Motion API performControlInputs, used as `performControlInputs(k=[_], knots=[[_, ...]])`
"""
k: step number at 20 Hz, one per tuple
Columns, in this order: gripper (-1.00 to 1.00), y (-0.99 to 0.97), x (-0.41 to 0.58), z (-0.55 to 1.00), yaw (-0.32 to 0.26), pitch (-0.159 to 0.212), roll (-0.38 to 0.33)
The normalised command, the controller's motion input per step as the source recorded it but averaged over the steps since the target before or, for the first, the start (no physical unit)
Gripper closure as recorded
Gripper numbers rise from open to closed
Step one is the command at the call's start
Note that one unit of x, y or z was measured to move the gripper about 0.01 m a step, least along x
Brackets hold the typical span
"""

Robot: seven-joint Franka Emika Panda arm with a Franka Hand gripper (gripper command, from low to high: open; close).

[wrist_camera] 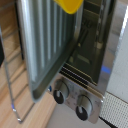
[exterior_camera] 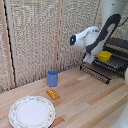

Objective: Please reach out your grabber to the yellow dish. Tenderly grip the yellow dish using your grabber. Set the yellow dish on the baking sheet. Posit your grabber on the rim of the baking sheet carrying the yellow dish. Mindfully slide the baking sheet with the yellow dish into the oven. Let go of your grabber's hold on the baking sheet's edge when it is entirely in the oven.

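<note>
The yellow dish [exterior_camera: 104, 55] sits on the baking sheet [exterior_camera: 114, 64], a dark barred tray that sticks out of the front of the oven [exterior_camera: 118, 44] at the exterior view's right. The white and grey arm bends down to the tray's near edge. Its grabber [exterior_camera: 89, 59] is at that edge, just to the exterior view's left of the dish, and its fingers are too small to make out. In the wrist view the ribbed baking sheet [wrist_camera: 46, 45] fills the middle, with the yellow dish [wrist_camera: 70, 5] at its far end and the oven [wrist_camera: 95, 60] beside it. No fingers show clearly there.
A blue cup [exterior_camera: 52, 78], a small orange-yellow block [exterior_camera: 52, 93] and a large white patterned plate [exterior_camera: 32, 111] stand on the wooden table [exterior_camera: 85, 102]. Two oven knobs [wrist_camera: 61, 92] show in the wrist view. A wire frame [exterior_camera: 94, 71] hangs below the tray. Slatted screens stand behind.
</note>
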Motion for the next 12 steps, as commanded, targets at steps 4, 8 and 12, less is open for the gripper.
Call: performControlInputs(k=[4, 8, 12], knots=[[-1.00, -0.21, -0.436, -0.05, 0.064, -0.032, -0.082], [-1.00, -0.31, -0.435, -0.09, 0.034, -0.030, -0.052], [-1.00, -0.34, -0.260, -0.16, 0.046, -0.001, -0.018]])
